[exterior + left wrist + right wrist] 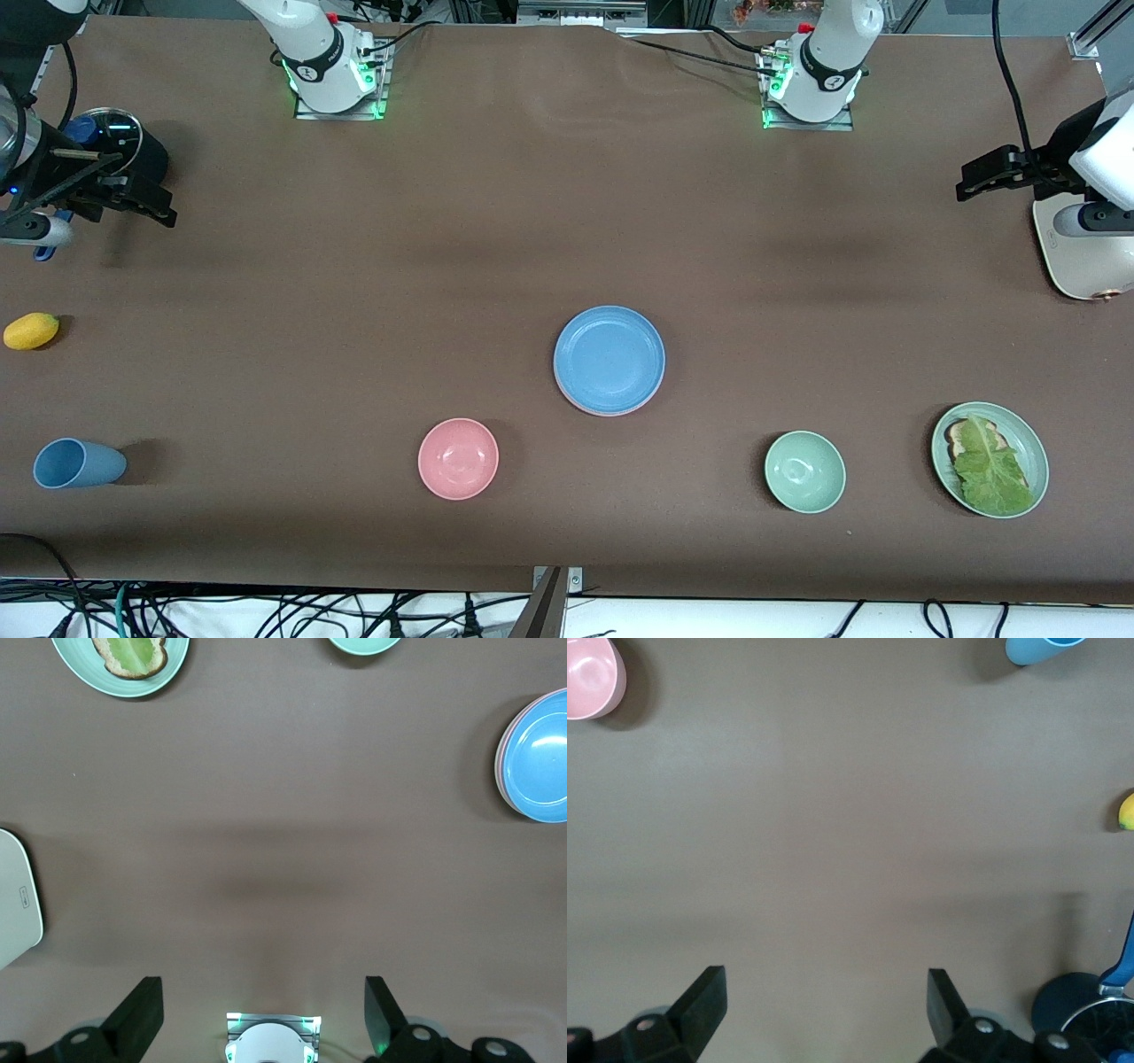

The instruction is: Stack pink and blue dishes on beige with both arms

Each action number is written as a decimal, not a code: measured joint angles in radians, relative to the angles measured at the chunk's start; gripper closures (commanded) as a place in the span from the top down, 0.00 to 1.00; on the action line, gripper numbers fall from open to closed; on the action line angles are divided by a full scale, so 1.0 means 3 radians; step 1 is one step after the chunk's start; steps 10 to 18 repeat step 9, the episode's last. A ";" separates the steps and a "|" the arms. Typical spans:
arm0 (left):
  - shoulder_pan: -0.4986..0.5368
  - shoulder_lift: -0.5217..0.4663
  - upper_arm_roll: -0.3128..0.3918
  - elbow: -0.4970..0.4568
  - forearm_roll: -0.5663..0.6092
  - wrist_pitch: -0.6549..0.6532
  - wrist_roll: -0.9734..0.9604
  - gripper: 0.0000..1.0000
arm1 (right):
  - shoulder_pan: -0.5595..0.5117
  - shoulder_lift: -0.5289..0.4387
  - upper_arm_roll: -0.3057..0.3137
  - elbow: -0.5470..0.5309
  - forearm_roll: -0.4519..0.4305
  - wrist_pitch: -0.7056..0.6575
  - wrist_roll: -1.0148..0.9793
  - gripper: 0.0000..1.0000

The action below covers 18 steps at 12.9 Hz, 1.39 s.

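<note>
Stack looks done: blue plate (609, 358) tops the pile mid-table, pink rim (580, 406) under it, beige not visible. Left gripper (261, 1014) and right gripper (824, 1010) both spread wide, empty, parked high at their table ends — keep them clear, no nudging the pile.

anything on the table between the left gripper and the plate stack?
Nothing visible. The left gripper, open, is over bare brown table at its arm's end; the round blue plate tops the stack mid-table. The round pale green bowl lies nearer the front camera, off that line.

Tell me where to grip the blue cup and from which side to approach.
The blue cup stands upright near the right arm's end of the table. Probably come straight down and pinch across its round body; its mouth rim faces up.
</note>
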 measured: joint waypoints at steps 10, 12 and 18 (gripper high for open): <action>0.0000 0.0000 0.0000 0.0000 -0.0003 0.0000 0.0003 1.00 | -0.0031 0.0139 0.0000 0.0142 0.0000 0.0053 -0.0001 1.00; 0.0000 0.0000 0.0000 0.0000 -0.0003 0.0000 0.0003 1.00 | -0.0031 0.0139 0.0000 0.0142 0.0000 0.0053 -0.0001 1.00; 0.0000 0.0000 0.0000 0.0000 -0.0003 0.0000 0.0003 1.00 | -0.0031 0.0139 0.0000 0.0142 0.0000 0.0053 -0.0001 1.00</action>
